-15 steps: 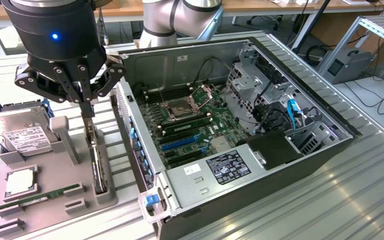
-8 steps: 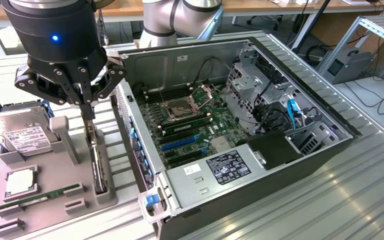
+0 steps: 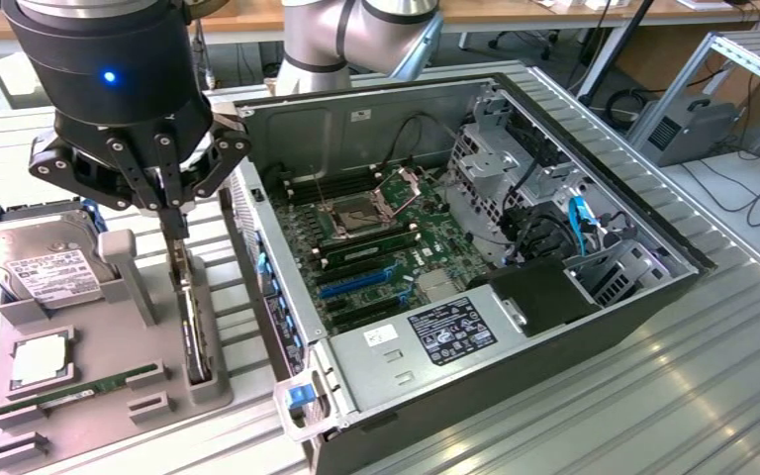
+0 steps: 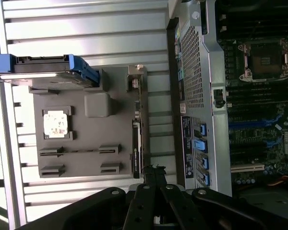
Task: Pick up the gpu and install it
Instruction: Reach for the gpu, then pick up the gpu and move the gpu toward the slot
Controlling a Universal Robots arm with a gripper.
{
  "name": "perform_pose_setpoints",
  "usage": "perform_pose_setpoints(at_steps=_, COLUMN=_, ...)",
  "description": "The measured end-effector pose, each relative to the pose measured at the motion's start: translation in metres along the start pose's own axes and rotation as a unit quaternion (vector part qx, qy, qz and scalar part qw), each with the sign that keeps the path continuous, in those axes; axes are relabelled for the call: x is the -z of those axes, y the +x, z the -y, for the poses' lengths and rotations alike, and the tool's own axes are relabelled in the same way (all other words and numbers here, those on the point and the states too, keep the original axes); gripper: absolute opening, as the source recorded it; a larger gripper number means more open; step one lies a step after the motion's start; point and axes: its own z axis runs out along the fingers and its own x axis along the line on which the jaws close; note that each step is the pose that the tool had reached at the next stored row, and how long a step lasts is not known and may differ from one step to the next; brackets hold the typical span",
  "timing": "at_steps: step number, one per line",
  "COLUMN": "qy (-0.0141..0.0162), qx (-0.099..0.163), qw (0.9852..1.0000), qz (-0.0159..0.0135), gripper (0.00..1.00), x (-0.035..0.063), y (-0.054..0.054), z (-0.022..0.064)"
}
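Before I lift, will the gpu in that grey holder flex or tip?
Probably stiff: the gpu looks like a rigid board. Likely to tip once free, since it stands on edge, propped by the slot of the grey holder.

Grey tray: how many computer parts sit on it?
4: silver white-labelled hard drive at far end; square silver processor chip mid-tray; thin green RAM stick nearest; black gpu card on edge beside open computer case.

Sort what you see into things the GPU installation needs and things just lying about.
Job in hand: gpu, gripper, PC case.
Lying about: hard drive, RAM stick, CPU.
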Motion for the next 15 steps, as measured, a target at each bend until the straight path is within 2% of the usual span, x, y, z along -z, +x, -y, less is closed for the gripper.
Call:
perform_pose_setpoints(at_steps=13, qy=0.0, qx=0.0, qw=1.0, qz=0.0, gripper=0.11, x=-0.0001, y=0.0002, z=-0.0031)
perform_pose_setpoints(at_steps=15, qy=0.0, qx=0.0, qw=1.0, qz=0.0, gripper=0.24, x=-0.0001, y=0.0002, z=-0.0035)
